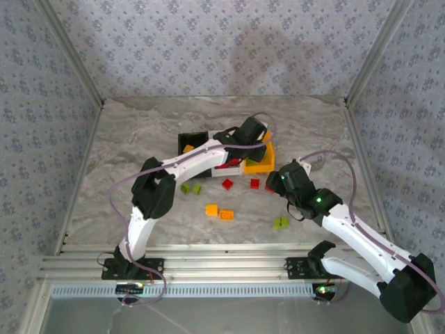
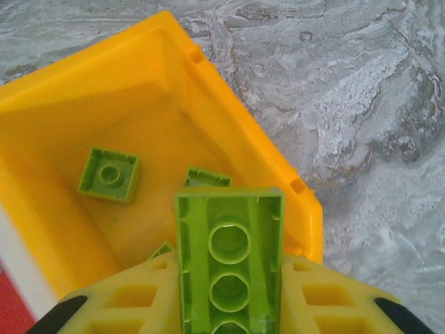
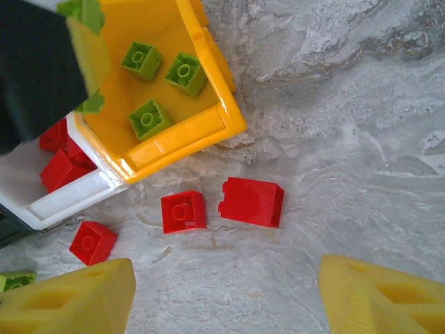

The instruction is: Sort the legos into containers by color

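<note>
Left gripper (image 2: 229,303) clamps a green lego (image 2: 229,236) above the orange-yellow bin (image 2: 233,132).

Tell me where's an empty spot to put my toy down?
Bare marble lies along the back wall behind the black bin and orange-yellow bin, and at the far left beside the left arm. It's crowded in front of the bins: red bricks, orange bricks and green bricks lie scattered there.

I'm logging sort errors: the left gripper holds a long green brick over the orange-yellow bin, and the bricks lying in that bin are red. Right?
Not quite. The bricks lying in the orange-yellow bin are lime green, not red, as the left wrist view shows. The rest stands: the left gripper holds a long green brick over that bin.
</note>
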Controlling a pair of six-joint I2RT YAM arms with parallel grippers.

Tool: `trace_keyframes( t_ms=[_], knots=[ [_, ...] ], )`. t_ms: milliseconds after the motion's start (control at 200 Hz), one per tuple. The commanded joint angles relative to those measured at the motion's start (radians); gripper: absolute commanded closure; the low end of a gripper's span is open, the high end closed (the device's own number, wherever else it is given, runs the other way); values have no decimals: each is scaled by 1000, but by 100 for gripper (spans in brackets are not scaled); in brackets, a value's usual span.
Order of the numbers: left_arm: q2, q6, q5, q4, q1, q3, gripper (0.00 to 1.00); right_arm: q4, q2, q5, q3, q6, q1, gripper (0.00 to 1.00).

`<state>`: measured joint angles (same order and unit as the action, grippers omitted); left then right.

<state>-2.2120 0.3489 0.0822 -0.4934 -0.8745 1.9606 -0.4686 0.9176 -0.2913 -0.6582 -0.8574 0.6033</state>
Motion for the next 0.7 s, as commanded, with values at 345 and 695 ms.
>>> trace_keyframes(
  t_ms=[345,695],
  knots=[
    [159,69,-94,37,26,-40,16,-3,49,32,37,-56,-12,28],
    [727,169,-121,318,23,-729,1,172,308,125,-33,-20,-91,25]
  ],
)
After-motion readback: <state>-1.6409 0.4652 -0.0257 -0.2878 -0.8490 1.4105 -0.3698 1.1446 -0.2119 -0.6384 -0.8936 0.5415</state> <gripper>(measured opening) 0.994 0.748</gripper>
